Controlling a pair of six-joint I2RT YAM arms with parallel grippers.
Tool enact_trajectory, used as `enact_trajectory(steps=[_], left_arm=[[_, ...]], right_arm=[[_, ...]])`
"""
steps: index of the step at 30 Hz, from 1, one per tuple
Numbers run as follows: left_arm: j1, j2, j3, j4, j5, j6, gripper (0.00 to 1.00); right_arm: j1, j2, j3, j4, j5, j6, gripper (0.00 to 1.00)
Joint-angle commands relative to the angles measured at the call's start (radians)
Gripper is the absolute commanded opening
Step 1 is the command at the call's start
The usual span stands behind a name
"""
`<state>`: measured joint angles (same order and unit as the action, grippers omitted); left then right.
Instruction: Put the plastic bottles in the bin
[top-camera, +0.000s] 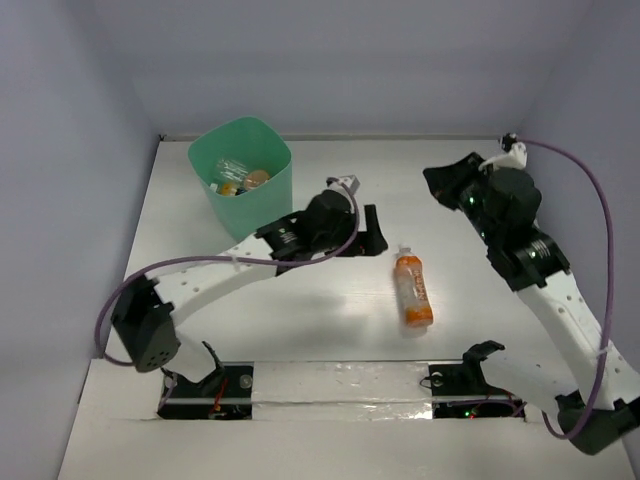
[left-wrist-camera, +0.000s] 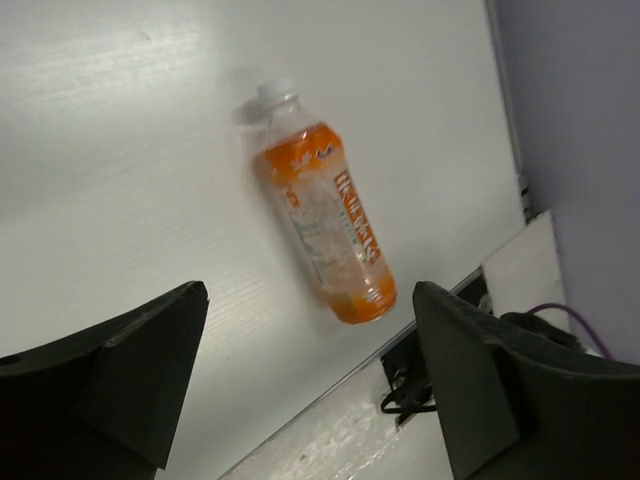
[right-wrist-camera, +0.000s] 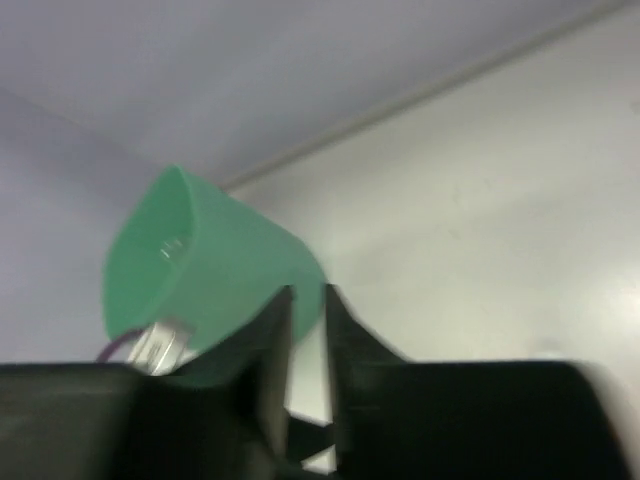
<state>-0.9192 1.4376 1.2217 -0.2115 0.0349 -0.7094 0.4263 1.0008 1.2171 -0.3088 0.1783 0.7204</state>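
Note:
One orange bottle with a white label (top-camera: 412, 288) lies on its side on the white table, cap toward the back; it also shows in the left wrist view (left-wrist-camera: 325, 230). My left gripper (top-camera: 365, 232) is open and empty, just left of and behind this bottle; in its wrist view the gripper (left-wrist-camera: 308, 296) has its jaws wide apart with the bottle ahead of them. The mint-green bin (top-camera: 252, 208) stands at the back left with several bottles (top-camera: 240, 180) inside. My right gripper (top-camera: 440, 180) is at the back right, shut and empty, its fingers (right-wrist-camera: 270, 320) almost touching, facing the bin (right-wrist-camera: 200, 270).
A taped strip with two arm-base cutouts (top-camera: 330, 385) runs along the table's near edge. Grey walls (top-camera: 340, 60) enclose the table on the left, back and right. The left arm's white links (top-camera: 220, 275) stretch across the left half of the table.

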Motion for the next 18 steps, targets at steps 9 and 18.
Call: enact_trajectory(steps=[9, 18], left_arm=[[-0.153, 0.358, 0.189, 0.034, 0.008, -0.119, 0.91], [-0.181, 0.604, 0.31, 0.014, -0.016, -0.196, 0.88]], right_arm=[[0.002, -0.372, -0.315, -0.228, -0.03, -0.085, 0.77], [0.002, -0.433, -0.353, -0.237, -0.201, -0.13, 0.77]])
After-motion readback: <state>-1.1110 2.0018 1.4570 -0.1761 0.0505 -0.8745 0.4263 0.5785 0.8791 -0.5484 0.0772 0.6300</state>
